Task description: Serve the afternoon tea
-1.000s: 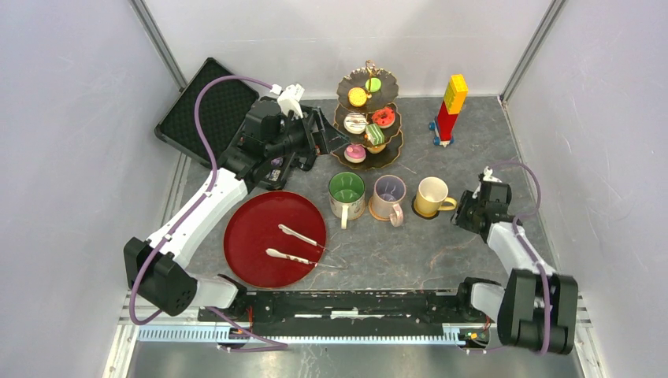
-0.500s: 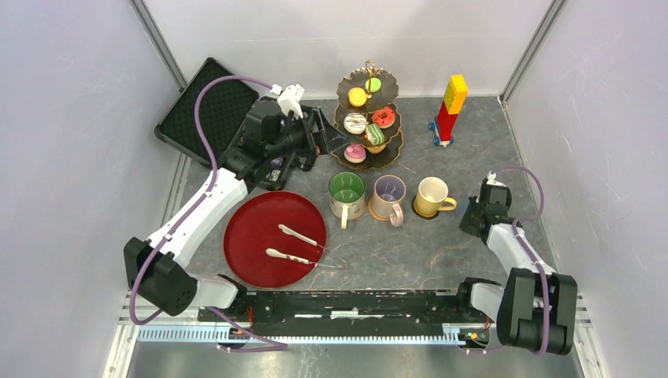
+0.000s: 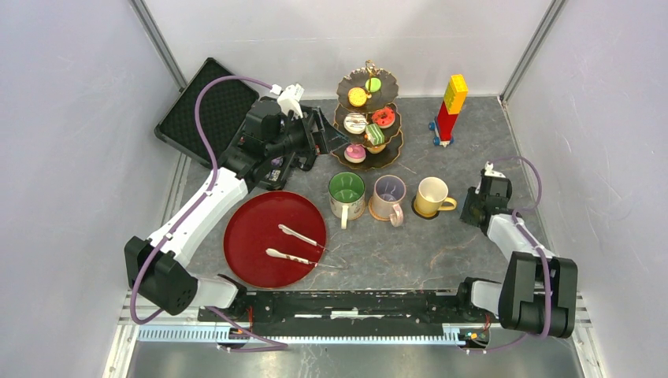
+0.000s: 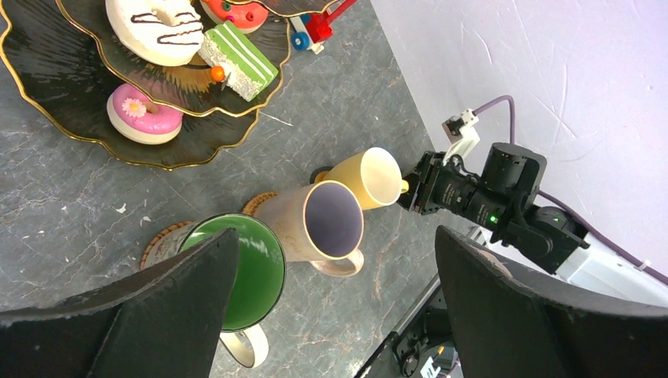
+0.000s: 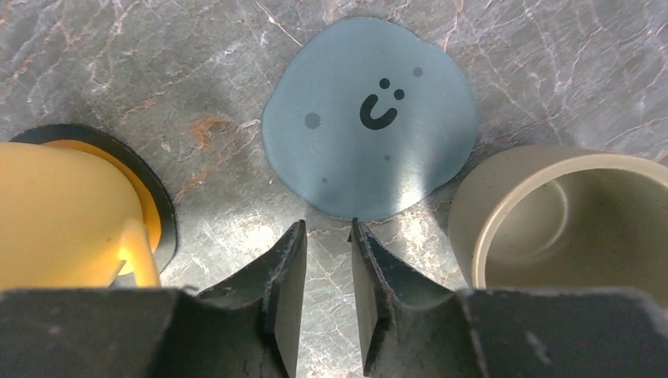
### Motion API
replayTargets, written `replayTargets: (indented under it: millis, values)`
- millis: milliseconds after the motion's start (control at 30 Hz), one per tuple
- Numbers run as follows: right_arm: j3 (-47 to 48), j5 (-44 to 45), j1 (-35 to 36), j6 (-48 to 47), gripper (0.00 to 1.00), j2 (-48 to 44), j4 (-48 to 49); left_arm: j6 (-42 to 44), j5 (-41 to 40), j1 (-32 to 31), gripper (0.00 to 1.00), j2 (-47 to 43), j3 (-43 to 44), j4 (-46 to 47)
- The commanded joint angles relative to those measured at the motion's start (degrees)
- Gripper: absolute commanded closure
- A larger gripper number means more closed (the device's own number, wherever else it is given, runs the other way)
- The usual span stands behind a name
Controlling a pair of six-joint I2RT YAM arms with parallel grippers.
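Step in hand: I judge that the fourth place is being laid. The right gripper [image 5: 324, 228] hangs low at the near edge of the blue coaster [image 5: 370, 118], which lies flat and bare on the table [image 5: 197, 71].
Right tool: its fingers stand close together with only a thin slit between them, and nothing is in the slit.
Left tool: the left gripper [image 4: 335, 236] is spread wide and empty. It is held above the green mug [image 4: 236, 268] and the lilac mug [image 4: 331, 220], near the cake stand [image 4: 71, 118].
Task things: the yellow mug [image 5: 55, 213] stands on its black coaster at one side of the blue one. The small grey mug [image 5: 551, 220] stands on the bare table just beside it at the other side, not on it.
Next move: probably the grey mug must go onto the blue coaster. For this the fingers need to spread more, take the mug's wall, and set it down in the middle without pushing the coaster.
Change from earlier: in the top view, the right gripper has drawn a little away from the yellow mug's handle. The left arm and the mugs are as they were.
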Motion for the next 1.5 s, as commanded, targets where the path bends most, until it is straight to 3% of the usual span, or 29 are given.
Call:
replayTargets:
  millis: [0,133,200,233,500,567,633,833,1100,1467]
  values:
    - [5.6,-1.1,-0.2,-2.8,0.63,-4.2,-5.0,-1.5,1.2,0.4,0.00,-0.2,0.1,2.3]
    - [10.1,0.8,-0.2,-5.1,0.46,-10.0,-11.5,-1.7,1.4,0.4,0.00,-0.7,0.2,2.4]
    - [12.6,4.8,-0.3,-5.8,0.23,-11.3,-15.0,-1.8,1.4,0.4,0.00,-1.1,0.1,2.5]
    - [13.5,7.0,-0.4,-5.8,0.03,-11.5,-16.4,-1.8,1.4,0.4,0.00,-1.2,0.1,2.6]
    - [14.0,10.2,-2.2,-3.3,0.03,-5.4,-18.2,-1.9,1.6,0.3,0.00,-1.8,-0.2,2.9]
    - [13.3,10.4,-2.6,-2.9,0.15,-4.3,-17.2,-1.9,1.7,0.4,0.00,-1.7,-0.1,2.9]
    - [12.2,11.8,-2.9,-2.5,0.35,-3.8,-16.1,-2.0,1.8,0.4,0.00,-1.8,-0.1,3.0]
    - [8.5,16.0,-3.2,-2.7,0.54,-2.5,-12.8,-2.0,1.9,0.4,0.00,-1.7,-0.1,3.0]
    - [8.0,17.0,-3.3,-2.7,0.99,-1.2,-12.0,-2.2,1.9,0.4,0.00,-1.5,-0.1,3.1]
    - [15.9,13.7,-3.3,-8.8,1.00,-6.4,-16.2,-2.7,2.5,0.4,0.00,-1.3,-0.3,3.5]
